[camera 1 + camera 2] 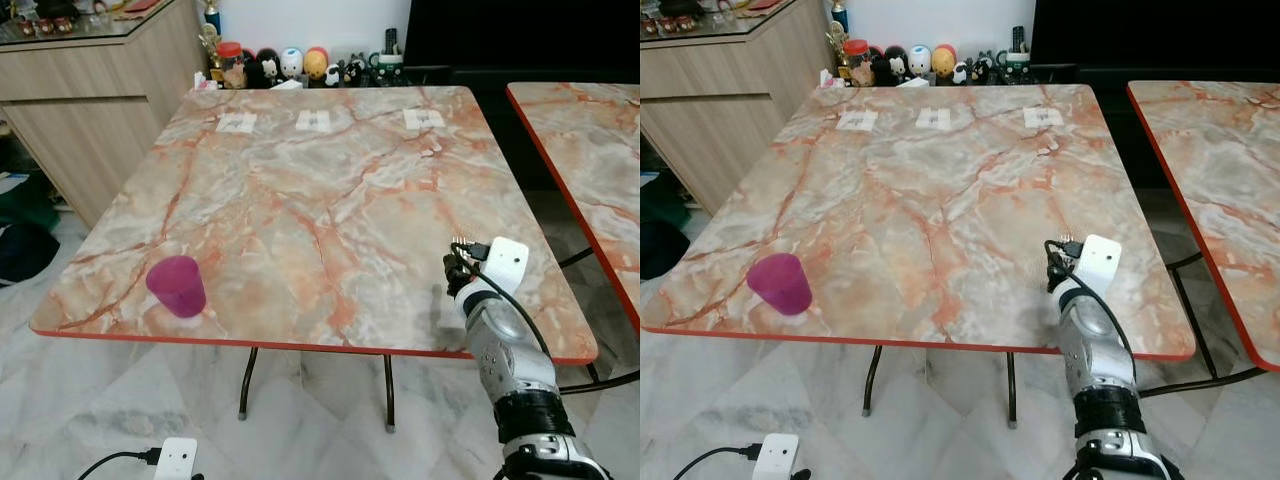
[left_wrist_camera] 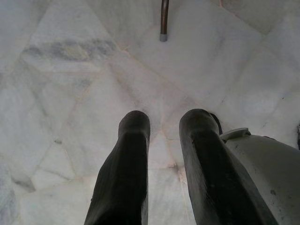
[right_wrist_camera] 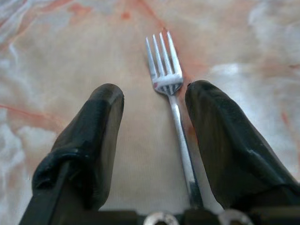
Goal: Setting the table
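A silver fork (image 3: 171, 93) lies flat on the marble-patterned table (image 1: 330, 200), tines pointing away from my wrist. My right gripper (image 3: 154, 101) is low over it, open, with one black finger on each side of the fork; the handle runs close along one finger (image 3: 225, 140). From the head camera, that right gripper (image 1: 455, 272) is near the table's front right corner, and the wrist hides the fork's handle. A purple cup (image 1: 177, 286) stands at the front left corner, far from the arm. My left gripper (image 2: 164, 122) hangs open over the floor.
A second marble table (image 1: 590, 150) stands close on the right with a narrow gap between. A wooden cabinet (image 1: 90, 100) is at the far left. Figurines and jars (image 1: 290, 65) line the far edge. Three white labels (image 1: 313, 121) lie on the far tabletop.
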Motion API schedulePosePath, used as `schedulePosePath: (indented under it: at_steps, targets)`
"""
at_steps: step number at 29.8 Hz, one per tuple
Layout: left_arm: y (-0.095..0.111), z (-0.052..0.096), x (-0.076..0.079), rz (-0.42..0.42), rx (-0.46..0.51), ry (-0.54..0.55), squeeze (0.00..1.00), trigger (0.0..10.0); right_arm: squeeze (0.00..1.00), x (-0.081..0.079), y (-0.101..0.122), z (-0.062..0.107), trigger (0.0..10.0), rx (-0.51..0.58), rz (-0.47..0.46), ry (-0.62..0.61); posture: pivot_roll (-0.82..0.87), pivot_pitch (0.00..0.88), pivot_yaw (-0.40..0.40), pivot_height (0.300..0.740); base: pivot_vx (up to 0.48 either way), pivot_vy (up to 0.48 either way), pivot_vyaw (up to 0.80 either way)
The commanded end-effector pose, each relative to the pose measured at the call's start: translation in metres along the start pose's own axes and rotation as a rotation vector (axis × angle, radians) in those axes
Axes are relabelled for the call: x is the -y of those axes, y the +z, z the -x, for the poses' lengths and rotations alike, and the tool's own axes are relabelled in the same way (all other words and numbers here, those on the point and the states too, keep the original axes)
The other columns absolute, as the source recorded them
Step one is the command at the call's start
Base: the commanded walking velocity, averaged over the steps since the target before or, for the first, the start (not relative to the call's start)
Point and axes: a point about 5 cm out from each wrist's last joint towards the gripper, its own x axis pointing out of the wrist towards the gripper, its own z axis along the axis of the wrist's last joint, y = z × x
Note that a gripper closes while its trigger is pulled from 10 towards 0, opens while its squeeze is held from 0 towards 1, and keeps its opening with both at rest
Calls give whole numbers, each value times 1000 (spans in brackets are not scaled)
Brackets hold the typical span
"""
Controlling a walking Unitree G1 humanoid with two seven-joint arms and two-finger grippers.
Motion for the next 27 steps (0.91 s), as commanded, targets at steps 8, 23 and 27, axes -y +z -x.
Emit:
schedulePosePath:
  at_steps: [8,23,27]
  targets:
    - [-7,2,-5,3,-32,12,0,10000,0,2,9,-9,10000,-1,1,-10,-39,75,43,740,0,0,0]
    - [-9,2,-6,2,-40,12,0,10000,0,9,4,-12,10000,-38,36,-36,-36,82,45,740,0,0,0]
    - [-9,2,-6,2,-40,13,0,10000,0,10,1,-13,10000,-52,40,-34,-36,81,45,740,0,0,0]
